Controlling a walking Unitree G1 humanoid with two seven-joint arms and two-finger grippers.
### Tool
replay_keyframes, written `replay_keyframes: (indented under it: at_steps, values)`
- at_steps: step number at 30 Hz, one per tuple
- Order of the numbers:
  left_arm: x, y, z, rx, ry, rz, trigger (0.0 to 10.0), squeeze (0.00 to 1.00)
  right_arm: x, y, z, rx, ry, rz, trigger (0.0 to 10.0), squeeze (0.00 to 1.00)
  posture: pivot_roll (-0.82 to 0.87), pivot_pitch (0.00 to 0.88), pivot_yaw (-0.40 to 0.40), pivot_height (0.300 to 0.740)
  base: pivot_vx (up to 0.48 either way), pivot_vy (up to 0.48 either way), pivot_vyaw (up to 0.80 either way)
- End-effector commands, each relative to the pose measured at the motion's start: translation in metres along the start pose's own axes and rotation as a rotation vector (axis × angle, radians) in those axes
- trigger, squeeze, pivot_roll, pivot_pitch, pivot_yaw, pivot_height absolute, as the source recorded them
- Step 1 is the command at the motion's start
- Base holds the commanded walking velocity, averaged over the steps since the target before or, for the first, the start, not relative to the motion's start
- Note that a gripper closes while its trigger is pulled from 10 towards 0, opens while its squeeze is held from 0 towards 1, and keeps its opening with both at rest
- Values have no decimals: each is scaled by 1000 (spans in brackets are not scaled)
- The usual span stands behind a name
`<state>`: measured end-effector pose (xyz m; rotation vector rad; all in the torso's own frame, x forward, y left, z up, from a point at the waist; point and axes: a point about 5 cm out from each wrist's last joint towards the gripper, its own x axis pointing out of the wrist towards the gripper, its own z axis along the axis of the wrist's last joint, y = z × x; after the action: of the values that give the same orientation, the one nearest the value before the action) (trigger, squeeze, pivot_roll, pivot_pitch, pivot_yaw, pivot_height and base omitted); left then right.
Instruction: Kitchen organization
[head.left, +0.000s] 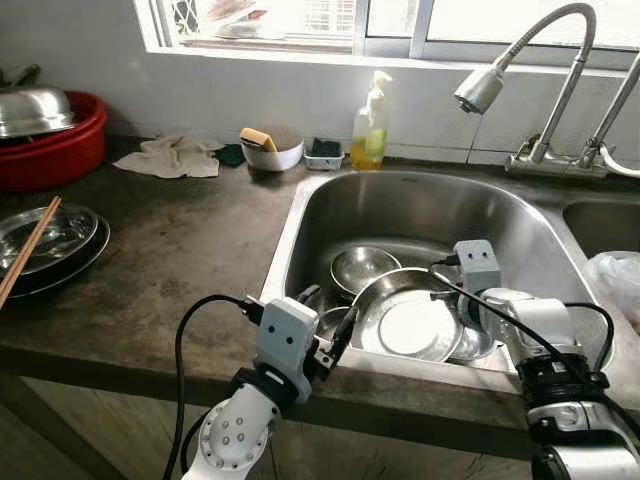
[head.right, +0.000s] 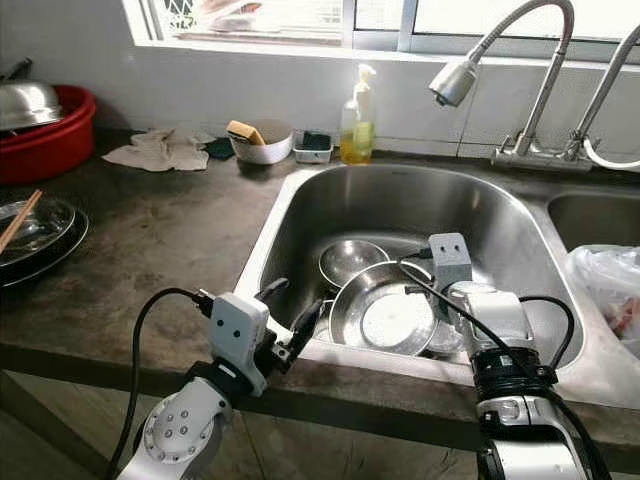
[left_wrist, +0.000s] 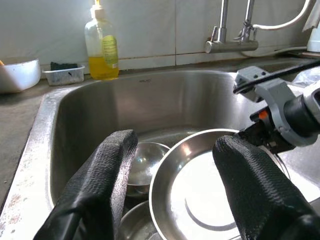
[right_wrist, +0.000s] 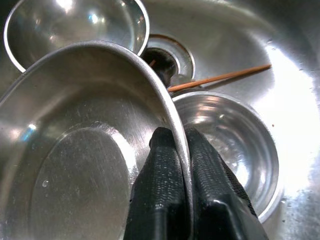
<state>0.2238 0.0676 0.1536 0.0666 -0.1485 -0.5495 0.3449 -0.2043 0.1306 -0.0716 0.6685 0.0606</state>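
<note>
My right gripper (right_wrist: 172, 165) pinches the wide shiny steel plate's (head.left: 408, 318) rim, tilted up; my spread-fingered left gripper (head.left: 325, 320) waits just beside its opposite edge.

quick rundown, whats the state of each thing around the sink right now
right end effector: shut on the rim of the steel plate
steel plate: tilted in the sink, gripped at its edge
left end effector: open, at the sink's front edge, holding nothing
small steel bowl: upright in the sink
faucet: no water running
soap bottle: upright, partly full
</note>
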Motion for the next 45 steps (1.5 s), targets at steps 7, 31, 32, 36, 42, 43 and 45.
replay_keyframes:
  at_steps: [7, 31, 32, 36, 42, 43, 45]
  values:
    - [-1, -2, 4, -3, -2, 0, 10000, 0, -2, -1, 5, 25, -34, 9, 10000, 1000, 43, 76, -51, 740, 0, 0, 0]
    - [9, 10, 4, 22, -18, 26, 10000, 0, -86, 32, 45, 37, -754, -57, 10000, 0, 10, 16, -30, 740, 0, 0, 0]
    - [9, 11, 3, 22, -17, 28, 10000, 0, -89, 36, 42, 56, -771, -30, 10000, 0, 5, 13, -33, 740, 0, 0, 0]
    - [9, 11, 2, 20, -13, 32, 10000, 0, -95, 47, 25, 93, -793, 10, 10000, 0, 2, 9, -29, 740, 0, 0, 0]
    - [8, 9, -2, 9, 0, 36, 10000, 0, -96, 62, 6, 145, -798, 40, 10000, 0, 8, 0, -29, 740, 0, 0, 0]
    - [8, 9, -2, 9, 0, 36, 10000, 0, -96, 62, 6, 145, -798, 40, 10000, 0, 8, 0, -29, 740, 0, 0, 0]
    - [8, 10, -2, 9, 0, 36, 10000, 0, -97, 62, 5, 147, -802, 41, 10000, 0, 8, 0, -29, 740, 0, 0, 0]
